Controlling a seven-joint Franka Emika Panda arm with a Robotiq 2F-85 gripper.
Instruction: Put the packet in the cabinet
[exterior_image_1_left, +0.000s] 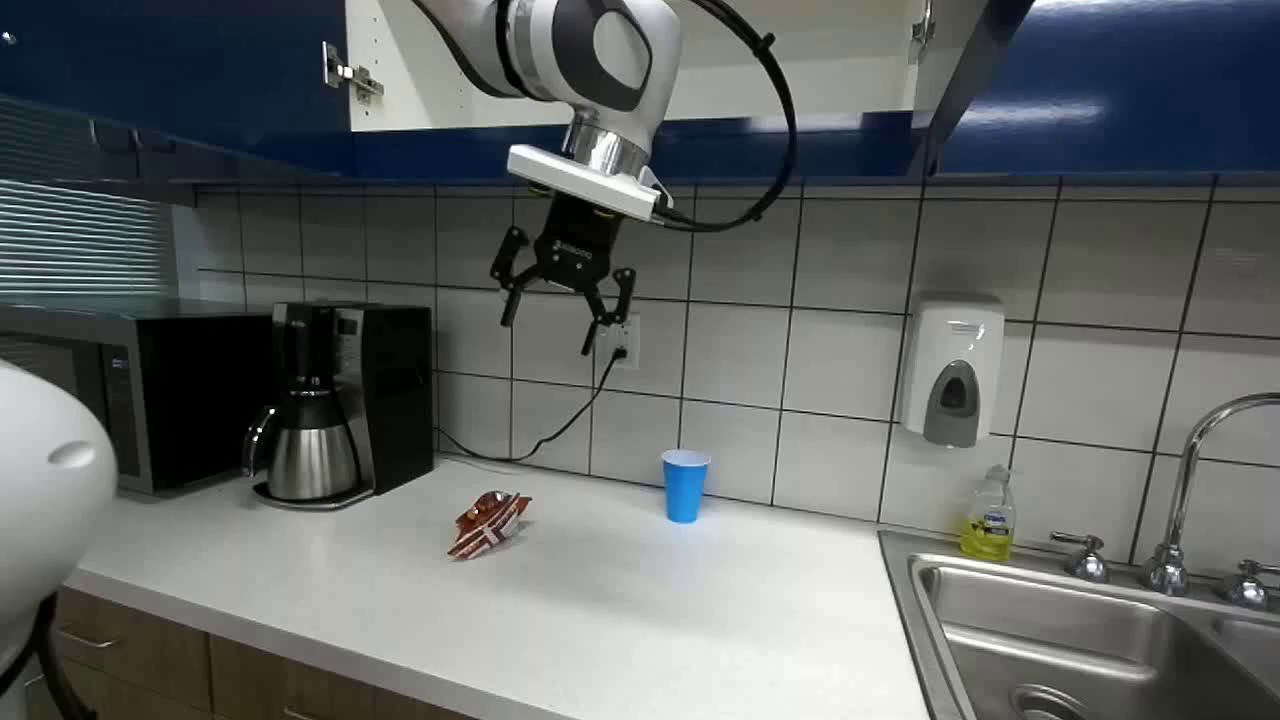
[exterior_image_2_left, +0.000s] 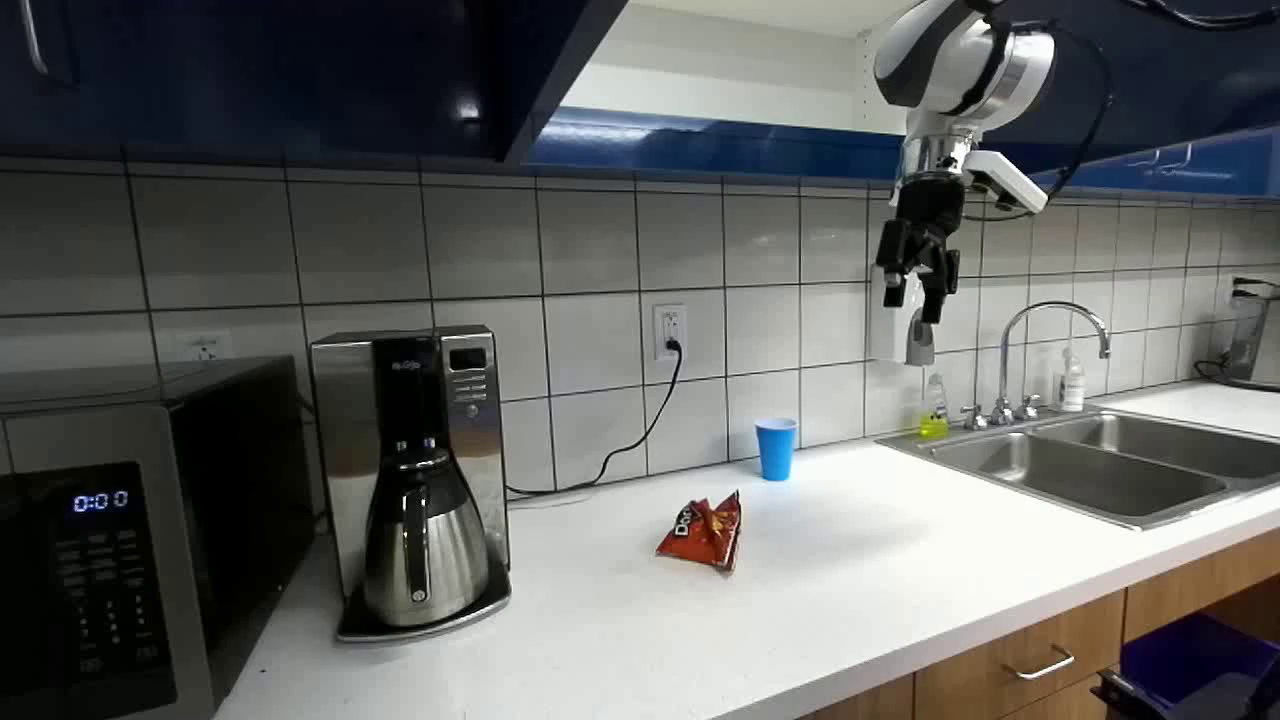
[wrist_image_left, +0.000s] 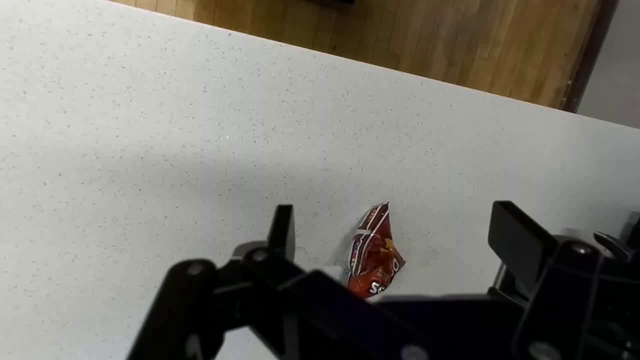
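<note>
Hanging well above the white desk (exterior_image_1_left: 700, 600), the hand (exterior_image_1_left: 548, 333) has its fingers (wrist_image_left: 517, 242) spread wide, holding nothing. The crumpled red packet (exterior_image_2_left: 705, 535) lies down on the desk, between the coffee maker (exterior_image_1_left: 355, 395) and the blue cup (exterior_image_2_left: 776, 448), so the reach for it seems to come next. I'd worry that it looks slick and puffy: if the fingers land off-centre, they may pinch only a corner, and the packet could skid away or drop on the lift. A sideways approach might topple the cup. Higher up, the cabinet (exterior_image_1_left: 440, 150) stands open, but its front edge (exterior_image_2_left: 720, 145) and swung-out doors (exterior_image_1_left: 230, 90) seem to hem in the way, so a careless turn of the arm (exterior_image_1_left: 615, 60) could bump them. Letting go too close to that edge could send the packet sliding out.
</note>
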